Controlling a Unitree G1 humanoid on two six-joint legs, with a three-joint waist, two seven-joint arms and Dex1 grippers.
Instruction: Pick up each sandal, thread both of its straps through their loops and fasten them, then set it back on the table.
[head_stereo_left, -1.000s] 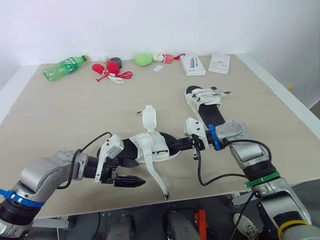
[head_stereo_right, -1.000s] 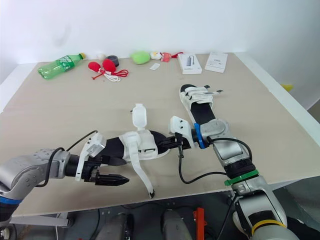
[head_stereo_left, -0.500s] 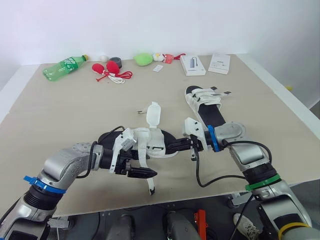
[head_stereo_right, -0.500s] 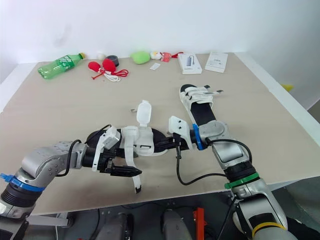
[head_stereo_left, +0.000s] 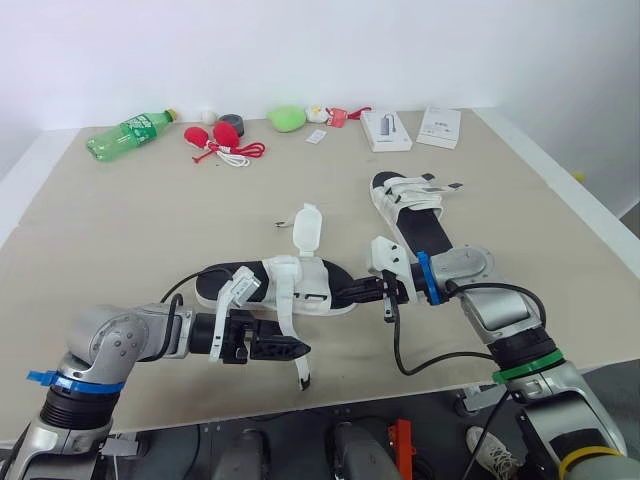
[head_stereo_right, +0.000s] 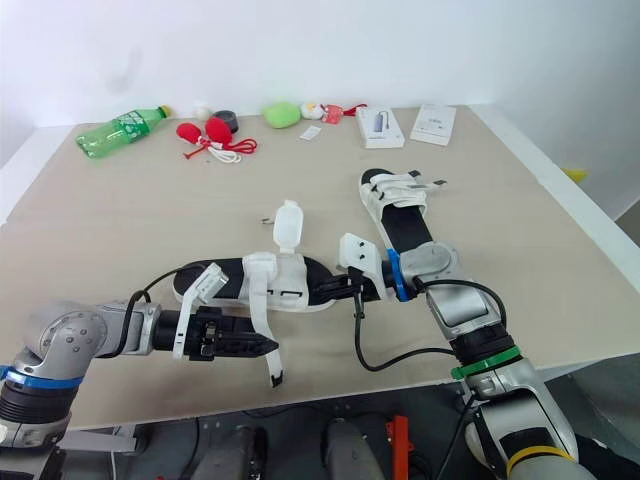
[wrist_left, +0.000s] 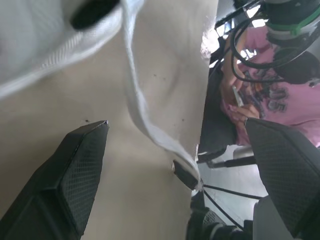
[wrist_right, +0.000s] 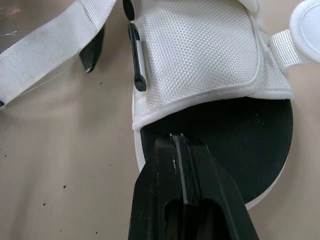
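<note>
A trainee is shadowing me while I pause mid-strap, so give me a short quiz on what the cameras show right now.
1. True or false: the left gripper is shut on the loose strap.
2. The tip of the right gripper rests on: A the black sole of the near sandal; B the green bottle; C the white box.
3. How many sandals lie on the table?
Key: 1 false: it is open, with the strap running between its fingers. 2 A. 3 two: the near sandal and the far sandal.
</note>
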